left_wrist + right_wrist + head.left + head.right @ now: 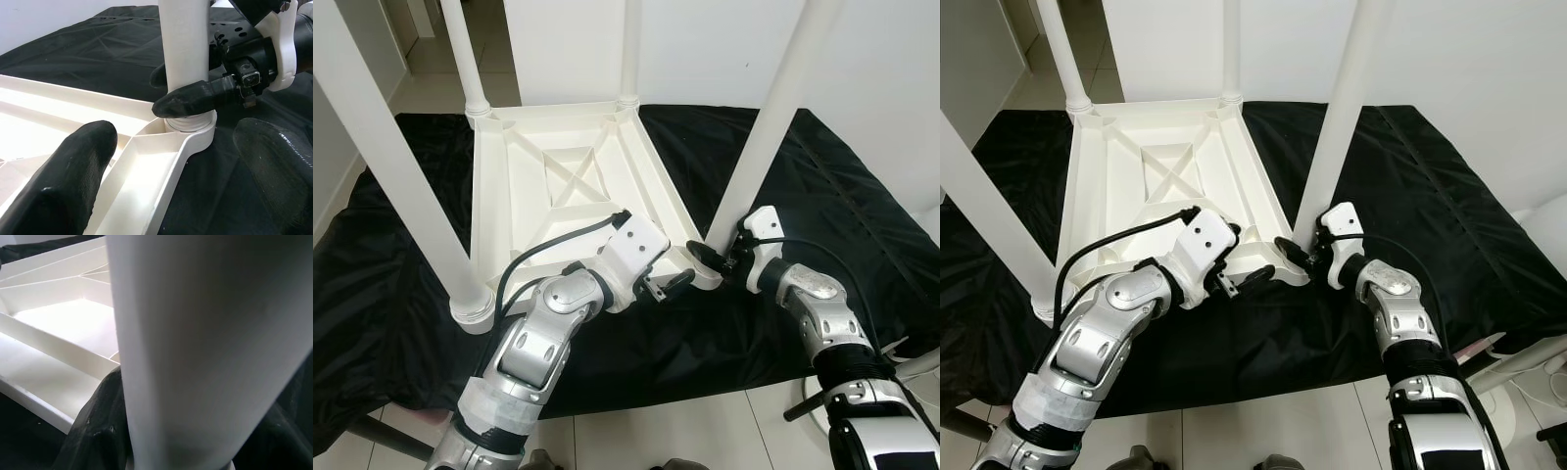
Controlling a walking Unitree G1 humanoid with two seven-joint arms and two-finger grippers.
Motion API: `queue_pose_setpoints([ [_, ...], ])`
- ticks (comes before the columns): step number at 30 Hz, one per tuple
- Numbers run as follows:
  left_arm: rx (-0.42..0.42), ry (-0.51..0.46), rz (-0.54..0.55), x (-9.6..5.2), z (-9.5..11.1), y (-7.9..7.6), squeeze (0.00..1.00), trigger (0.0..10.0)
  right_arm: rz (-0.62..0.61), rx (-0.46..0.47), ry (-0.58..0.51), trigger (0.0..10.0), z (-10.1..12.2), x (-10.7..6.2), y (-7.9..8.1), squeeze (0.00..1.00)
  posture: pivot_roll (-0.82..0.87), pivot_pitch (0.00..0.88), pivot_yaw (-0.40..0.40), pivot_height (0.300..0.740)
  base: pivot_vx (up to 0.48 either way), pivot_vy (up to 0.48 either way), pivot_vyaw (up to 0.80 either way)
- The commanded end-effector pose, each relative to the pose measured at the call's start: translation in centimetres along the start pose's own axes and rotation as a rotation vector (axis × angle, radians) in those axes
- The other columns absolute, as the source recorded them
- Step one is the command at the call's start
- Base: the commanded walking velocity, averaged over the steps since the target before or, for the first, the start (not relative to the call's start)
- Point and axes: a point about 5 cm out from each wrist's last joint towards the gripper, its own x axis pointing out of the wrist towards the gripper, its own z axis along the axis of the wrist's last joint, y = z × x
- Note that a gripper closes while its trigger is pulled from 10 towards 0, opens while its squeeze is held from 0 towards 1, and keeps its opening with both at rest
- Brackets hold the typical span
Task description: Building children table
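Note:
A white children's table point(558, 186) lies upside down on a black cloth, its legs pointing up. The near-right leg point(773, 127) stands in the corner socket point(190, 132). My right gripper point(720, 257) is shut on this leg just above the socket, with one black finger point(190, 100) across the front and the other behind. The right wrist view looks close at the leg point(195, 347) and the ribbed underside point(58, 328). My left gripper point(668, 284) is open beside the same corner, its fingers point(73, 171) wide apart and holding nothing.
The black cloth point(862, 196) covers a raised work table under the children's table. A near-left leg point(401, 186) and two far legs point(465, 59) rise high. Pale tiles lie at the front edge point(705, 431) and a white wall stands behind.

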Motion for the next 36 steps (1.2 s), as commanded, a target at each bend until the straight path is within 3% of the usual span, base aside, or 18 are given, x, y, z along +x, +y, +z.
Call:
queue_pose_setpoints([
  [1, 0.009, 0.003, 0.072, 0.0, 0.0, 0.4, 0.0, 10.0, 0.018, -0.012, 0.056, 0.0, -1.1, -0.3, 0.3, 0.0, -0.07, 0.0, -0.008, 0.74, 0.0, 0.0, 0.0],
  [2, 0.008, 0.002, 0.072, 0.0, 0.0, 0.4, 0.0, 10.0, 0.018, -0.006, 0.057, 0.0, -1.2, -0.4, 0.4, 0.0, -0.07, 0.0, -0.008, 0.74, 0.0, 0.0, 0.0],
  [3, 0.008, 0.003, 0.071, -0.1, 0.0, 0.4, 0.0, 10.0, -0.004, 0.019, 0.057, 10.0, -1.4, -0.4, 0.5, 0.0, -0.07, 0.0, -0.006, 0.74, 0.0, 0.0, 0.0],
  [12, 0.007, 0.008, 0.064, -0.2, -0.1, 0.3, 0.0, 10.0, -0.126, 0.054, 0.048, 10.0, -1.9, -0.4, 0.8, 0.0, -0.07, 0.006, 0.0, 0.74, 0.0, 0.0, 0.0],
  [14, 0.003, 0.01, 0.053, -0.1, -0.2, 0.2, 0.0, 10.0, -0.285, 0.092, 0.054, 10.0, -2.0, 0.0, 1.4, 0.0, -0.09, 0.01, 0.004, 0.74, 0.0, 0.0, 0.0],
  [22, 0.005, 0.009, 0.055, 0.2, -0.1, 0.3, 0.0, 10.0, -0.542, 0.201, 0.054, 10.0, -2.0, 0.7, 3.4, 0.0, -0.09, 0.01, 0.004, 0.74, 0.0, 0.0, 0.0],
  [23, 0.005, 0.008, 0.056, 0.1, -0.1, 0.3, 0.0, 10.0, -0.625, 0.234, 0.059, 10.0, -2.1, 0.7, 4.3, 0.0, -0.09, 0.008, 0.004, 0.74, 0.0, 0.0, 0.0],
  [24, 0.005, 0.008, 0.056, 0.1, -0.1, 0.3, 0.0, 10.0, -0.625, 0.234, 0.059, 10.0, -2.1, 0.7, 4.3, 0.0, -0.09, 0.008, 0.004, 0.74, 0.0, 0.0, 0.0],
  [28, 0.015, 0.009, 0.06, 0.2, -0.2, 0.5, 0.0, 10.0, -0.821, 0.277, 0.046, 10.0, -1.9, 0.4, 5.5, 0.0, -0.09, 0.002, -0.004, 0.74, 0.0, 0.0, 0.0],
  [36, 0.016, -0.002, 0.052, 0.5, 0.0, 0.3, 0.0, 10.0, -0.864, 0.285, 0.034, 10.0, -0.8, 0.9, 6.3, 0.0, -0.11, 0.0, -0.004, 0.74, 0.0, 0.0, 0.0],
])
